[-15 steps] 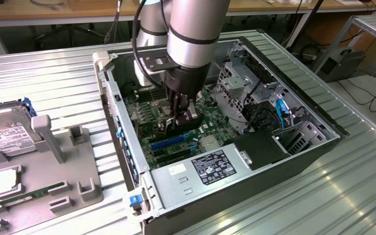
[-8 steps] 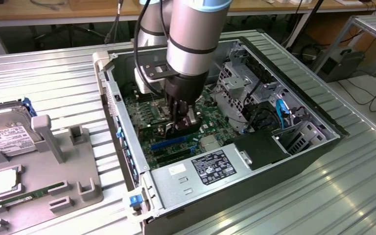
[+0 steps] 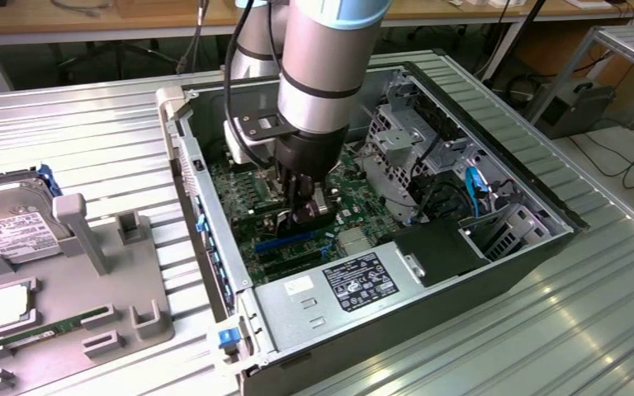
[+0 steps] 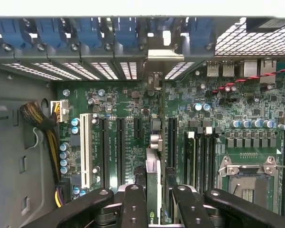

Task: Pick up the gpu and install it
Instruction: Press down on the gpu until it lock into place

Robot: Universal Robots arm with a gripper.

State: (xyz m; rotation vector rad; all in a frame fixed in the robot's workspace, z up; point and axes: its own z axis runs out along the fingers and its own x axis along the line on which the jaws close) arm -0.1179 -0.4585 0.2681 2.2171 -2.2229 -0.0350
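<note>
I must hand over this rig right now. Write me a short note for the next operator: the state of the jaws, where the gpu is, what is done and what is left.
Gripper: down inside the open computer case, jaws shut on the gpu.
Gpu: picked up and held edge-on just above the motherboard, with its silver bracket end toward the case's rear slot openings. It runs parallel to the black expansion slots.
Done: the pick-up, and the move into the case.
Left: the card is not shown seated in a slot, so the install is not finished.
On the grey tray outside the case lie a hard drive and a memory stick.

Drive cage (image 3: 399, 140) and cables (image 3: 438, 198) crowding the motherboard (image 4: 128, 102).
</note>
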